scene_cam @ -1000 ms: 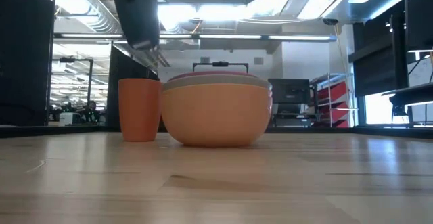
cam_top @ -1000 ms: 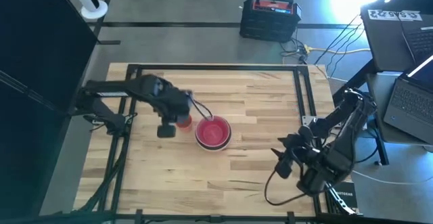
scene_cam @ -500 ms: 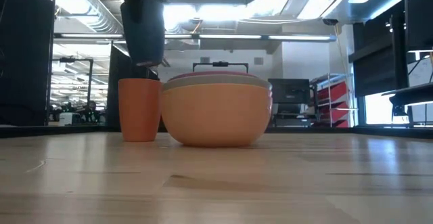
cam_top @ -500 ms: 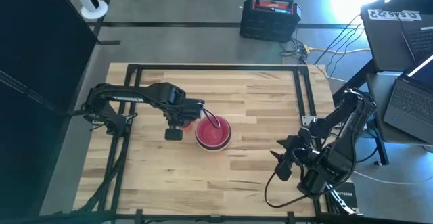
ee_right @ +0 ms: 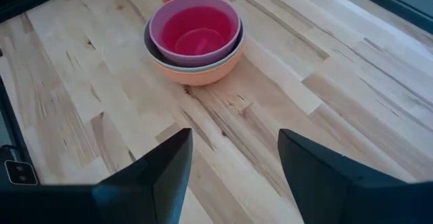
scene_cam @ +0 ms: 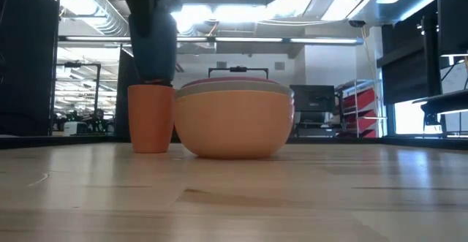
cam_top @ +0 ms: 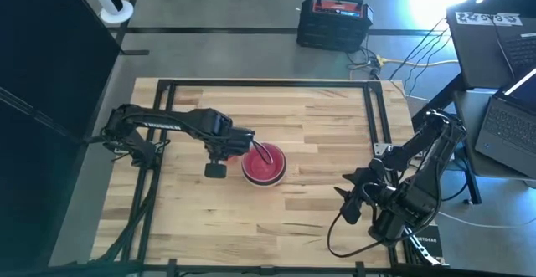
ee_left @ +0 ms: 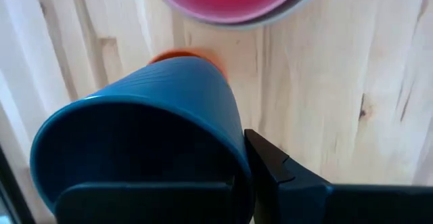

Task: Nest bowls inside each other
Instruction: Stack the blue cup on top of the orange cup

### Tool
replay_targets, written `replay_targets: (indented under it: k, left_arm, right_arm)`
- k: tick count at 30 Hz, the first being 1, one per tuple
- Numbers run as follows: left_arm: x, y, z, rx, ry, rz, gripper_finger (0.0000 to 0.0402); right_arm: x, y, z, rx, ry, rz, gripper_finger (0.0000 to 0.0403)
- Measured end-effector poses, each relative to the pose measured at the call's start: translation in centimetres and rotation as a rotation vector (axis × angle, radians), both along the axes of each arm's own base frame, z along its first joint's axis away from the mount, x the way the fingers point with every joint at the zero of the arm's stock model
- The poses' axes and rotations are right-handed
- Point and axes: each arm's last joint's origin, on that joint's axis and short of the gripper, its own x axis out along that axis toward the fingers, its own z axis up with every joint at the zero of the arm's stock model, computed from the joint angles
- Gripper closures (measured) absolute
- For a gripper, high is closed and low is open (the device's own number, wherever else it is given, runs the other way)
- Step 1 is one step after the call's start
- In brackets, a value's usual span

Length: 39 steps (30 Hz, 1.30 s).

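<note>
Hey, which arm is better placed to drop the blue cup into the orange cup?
Left. The left gripper is shut on the blue cup right above the orange cup. The right gripper hangs open, far off.

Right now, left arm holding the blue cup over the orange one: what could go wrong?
1. The left gripper, shut on the blue cup, holds it tilted above the orange cup; a skewed descent could catch its rim and tip it.
2. The orange cup stands right beside the stacked bowls, so a sideways nudge may shove that stack.
</note>
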Motion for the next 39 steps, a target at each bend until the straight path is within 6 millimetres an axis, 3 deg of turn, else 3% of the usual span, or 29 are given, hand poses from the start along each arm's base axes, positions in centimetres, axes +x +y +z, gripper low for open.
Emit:
replay_targets:
  k: [10,31,39]
  left_arm:
    - [0.1,0.1,-1.6,-0.001,0.026,-0.002,0.0401]
    - [0.3,0.8,-1.6,-0.041,0.009,0.021,0.0396]
    - [0.4,1.4,-1.6,-0.042,0.004,0.032,0.034]
  right_arm:
    - [0.0,0.0,0.0,0.0,0.001,-0.001,0.0198]
    - [0.0,0.0,0.0,0.004,0.01,0.0,0.0198]
    - [0.0,0.0,0.0,0.003,0.011,0.0,0.0198]
